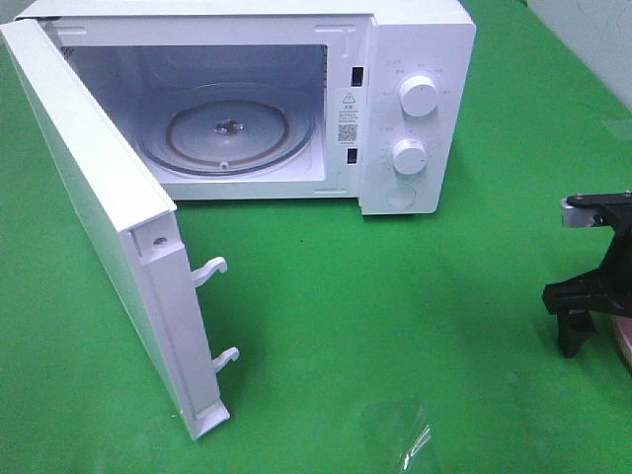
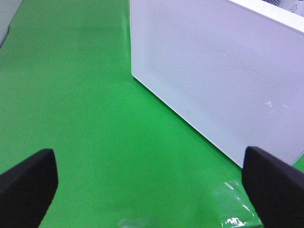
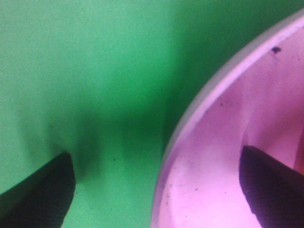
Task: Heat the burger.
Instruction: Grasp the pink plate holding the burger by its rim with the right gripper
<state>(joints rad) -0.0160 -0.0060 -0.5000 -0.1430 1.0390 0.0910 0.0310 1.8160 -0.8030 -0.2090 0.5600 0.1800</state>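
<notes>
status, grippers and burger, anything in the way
Left gripper open, empty, beside microwave door. Right gripper open, straddling pink plate rim. Burger not in view. Door swung wide, turntable bare.

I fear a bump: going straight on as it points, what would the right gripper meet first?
Probably the pink round plate: its rim sits between the open fingers of the right gripper, one over plate, one over green cloth. Depth unclear.

My bench (image 1: 395,326) is matt green, faintly creased. The microwave (image 1: 420,49) looks smooth, glossy white with a clear, shiny glass turntable (image 1: 272,133); the pink plate (image 3: 228,142) is glossy, and my right gripper (image 3: 154,159) looks matt black.
</notes>
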